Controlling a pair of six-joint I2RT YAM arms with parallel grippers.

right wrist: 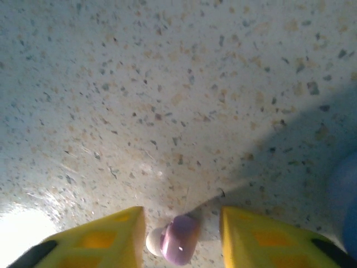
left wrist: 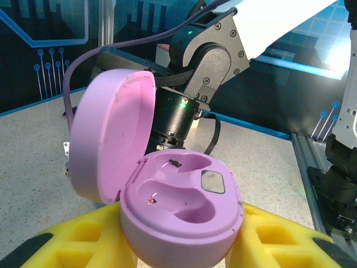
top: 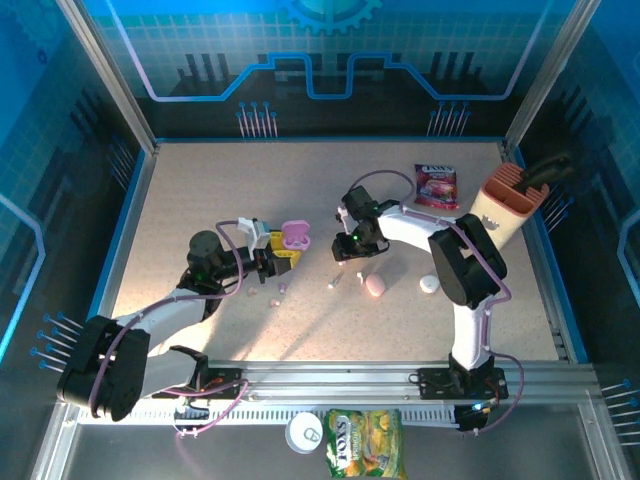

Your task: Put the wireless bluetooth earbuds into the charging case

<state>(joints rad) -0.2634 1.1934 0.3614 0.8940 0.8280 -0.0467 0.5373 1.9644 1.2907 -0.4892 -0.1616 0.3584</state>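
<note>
My left gripper [left wrist: 184, 248] is shut on the base of a lilac charging case [left wrist: 181, 206], one yellow finger [left wrist: 83, 240] on either side. The case's lid [left wrist: 111, 134] stands open and both wells look empty. From above, the case [top: 295, 237] sits left of centre, at the left gripper [top: 275, 257]. My right gripper [right wrist: 181, 234] is open just above the table, fingers pointing down. A lilac earbud [right wrist: 179, 239] with a white tip lies between its pads, clear of the right one. The right gripper [top: 352, 258] is close to the right of the case.
Loose earbuds [top: 335, 283] [top: 283, 288] [top: 275, 301] lie on the speckled table. A closed pink case [top: 375, 286] and a white one [top: 429, 284] sit to the right. A snack packet [top: 436, 186] and a tan holder [top: 505, 205] are at the back right.
</note>
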